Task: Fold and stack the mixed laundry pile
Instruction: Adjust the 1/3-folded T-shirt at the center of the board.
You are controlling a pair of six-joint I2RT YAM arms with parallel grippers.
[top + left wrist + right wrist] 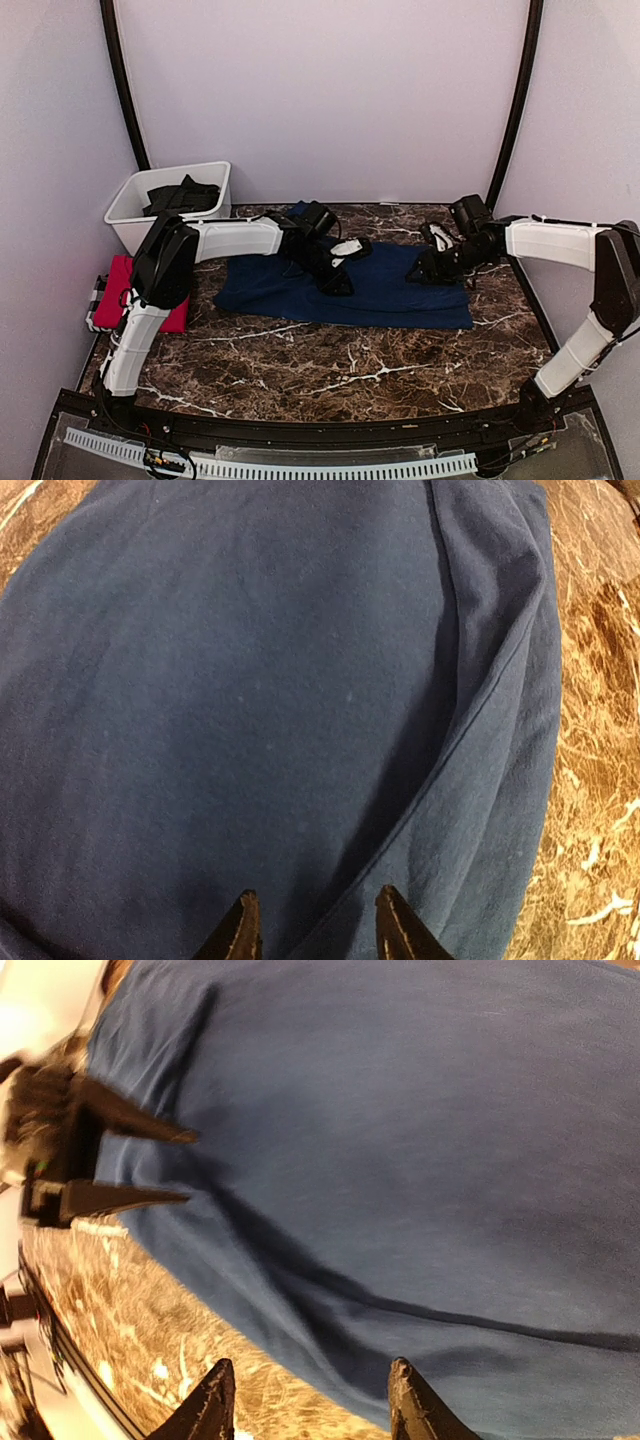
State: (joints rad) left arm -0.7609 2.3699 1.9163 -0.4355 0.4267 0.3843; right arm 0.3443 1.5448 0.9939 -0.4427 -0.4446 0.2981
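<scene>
**Both pincers spread over the navy T-shirt**

Top external view: the navy blue T-shirt (400,295) lies spread flat across the middle of the dark marbled worktop (330,365), towards its far side. The left arm reaches in from the left, and its left pincer (338,280) points down onto the shirt's left-centre part. The right arm comes in from the right, with the right pincer (420,272) low over the shirt's right part. A folded red T-shirt (125,285) sits at the worktop's left edge, well apart from the navy one. In the far left corner stands a white bin (130,218) with a dark garment (185,195) bundled inside.

Left wrist view: the left pincer (318,935) is spread, its two dark tips apart with navy cloth showing between them. A seam runs diagonally across the cloth, and bare marble shows along the right.

Right wrist view: the right pincer (310,1405) is also spread, gripping nothing. Its tips straddle the shirt's hem where cloth meets marble. At the far left the left pincer shows, blurred, its fingers apart above the shirt.
</scene>
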